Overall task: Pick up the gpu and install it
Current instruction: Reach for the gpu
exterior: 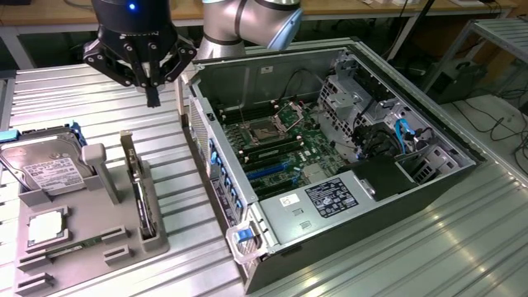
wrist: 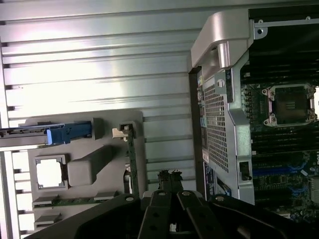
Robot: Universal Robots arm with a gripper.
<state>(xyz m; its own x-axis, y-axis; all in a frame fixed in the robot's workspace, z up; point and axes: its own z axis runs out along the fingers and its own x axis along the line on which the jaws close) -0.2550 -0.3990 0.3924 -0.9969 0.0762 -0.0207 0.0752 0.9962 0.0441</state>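
Now | end effector (exterior: 152, 93) closed tight, empty, above worktop (exterior: 74, 99) | gpu (exterior: 138, 185) stands edge-on in holder (exterior: 103, 210), top edge free for gripping | case (exterior: 371, 247) lies open-side up.

I can read no text from here. The hard drive (exterior: 37, 148) at the exterior view's left carries a white label (exterior: 46, 172). On the computer case (exterior: 379, 241), a black label (exterior: 332, 197) with white print sits beside a small white sticker (exterior: 289, 200). All are illegible.
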